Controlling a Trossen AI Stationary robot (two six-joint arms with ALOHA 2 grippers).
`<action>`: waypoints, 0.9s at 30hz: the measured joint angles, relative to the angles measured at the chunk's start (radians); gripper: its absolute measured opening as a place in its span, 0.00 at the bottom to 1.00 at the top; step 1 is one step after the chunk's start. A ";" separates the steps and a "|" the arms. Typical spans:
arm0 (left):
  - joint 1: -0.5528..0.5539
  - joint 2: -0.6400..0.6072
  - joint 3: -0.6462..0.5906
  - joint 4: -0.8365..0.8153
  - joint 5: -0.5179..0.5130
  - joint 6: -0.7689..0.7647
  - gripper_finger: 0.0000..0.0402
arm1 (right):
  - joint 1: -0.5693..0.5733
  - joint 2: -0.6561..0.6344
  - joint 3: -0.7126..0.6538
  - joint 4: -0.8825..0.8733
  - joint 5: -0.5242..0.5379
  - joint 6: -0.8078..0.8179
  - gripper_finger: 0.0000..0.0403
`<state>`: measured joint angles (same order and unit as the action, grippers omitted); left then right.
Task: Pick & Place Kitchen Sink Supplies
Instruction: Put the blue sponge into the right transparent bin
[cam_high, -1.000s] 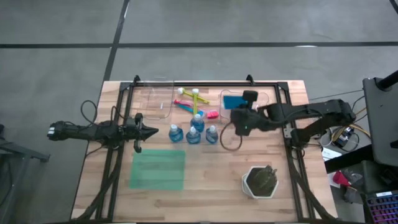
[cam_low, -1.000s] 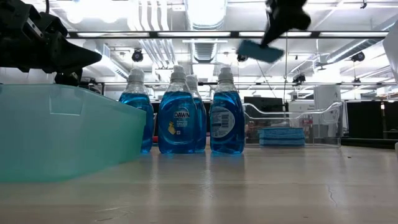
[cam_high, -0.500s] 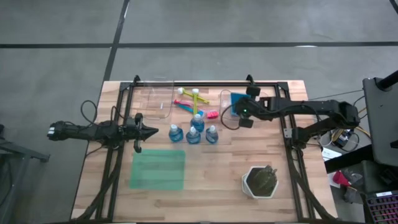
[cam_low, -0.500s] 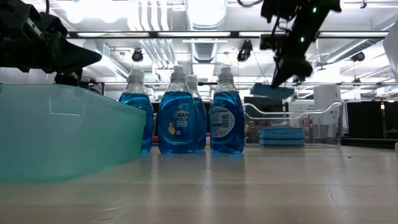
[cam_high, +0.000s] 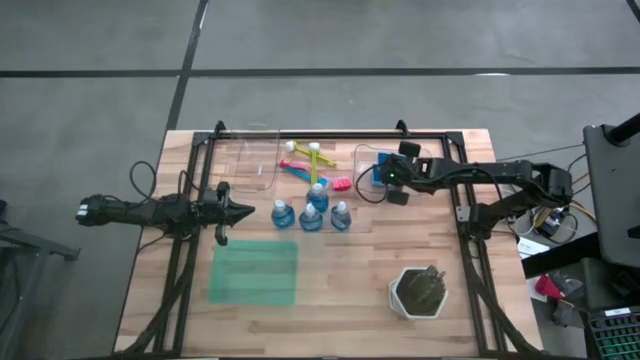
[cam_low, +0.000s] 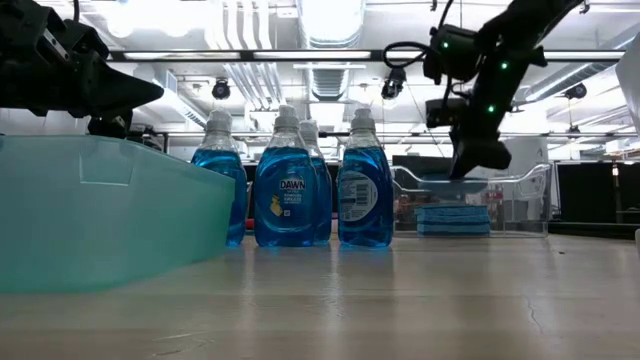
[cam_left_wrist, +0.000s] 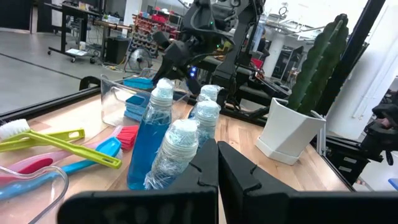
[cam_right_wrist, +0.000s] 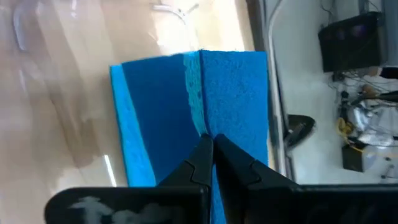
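My right gripper (cam_high: 385, 176) (cam_low: 480, 160) is shut on a blue sponge (cam_low: 447, 183), held at the rim of the clear bin (cam_high: 362, 152) by the table's far edge. A stack of blue sponges (cam_low: 452, 218) lies flat on that bin's floor. Several clear bottles of blue liquid with white caps (cam_high: 310, 212) (cam_low: 290, 190) stand upright mid-table. Yellow-green, blue and pink brushes (cam_high: 308, 162) (cam_left_wrist: 59, 142) lie on the wood beyond them. My left gripper (cam_high: 236, 212) (cam_left_wrist: 217, 163) hovers shut, left of the bottles. My right gripper pinches the blue sponge by one edge (cam_right_wrist: 200, 127) between its two fingertips, coming from above and slanting down. The sponge is lifted clear and lies about level under the fingers (cam_low: 478, 158), just above the sponges in the bin.
A second clear bin (cam_high: 250, 158) sits at the far edge left of the brushes. A green see-through bin stands near the front. The white hexagonal pot with a dark plant (cam_high: 418, 292) stands at the near right. Black frame rails (cam_high: 462, 215) run along both sides.
My right gripper carried the sponge from high above the bottles' right side toward the far edge and down, tipping it from slanted to about level, until it reached the rim of the clear bin. The left arm kept still.
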<state>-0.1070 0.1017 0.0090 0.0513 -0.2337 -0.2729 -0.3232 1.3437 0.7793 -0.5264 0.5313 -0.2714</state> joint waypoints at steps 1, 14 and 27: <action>0.000 0.000 0.000 0.000 0.000 0.000 0.00 | -0.002 0.000 -0.005 0.013 -0.009 -0.001 0.02; 0.000 0.000 0.000 0.000 0.000 0.000 0.00 | -0.002 0.000 -0.061 0.070 -0.035 0.027 0.02; 0.000 0.000 0.000 0.000 0.000 0.000 0.00 | -0.003 0.000 -0.119 0.175 -0.048 0.001 0.02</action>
<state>-0.1074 0.1017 0.0090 0.0513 -0.2333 -0.2729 -0.3260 1.3441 0.6601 -0.3518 0.4828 -0.2702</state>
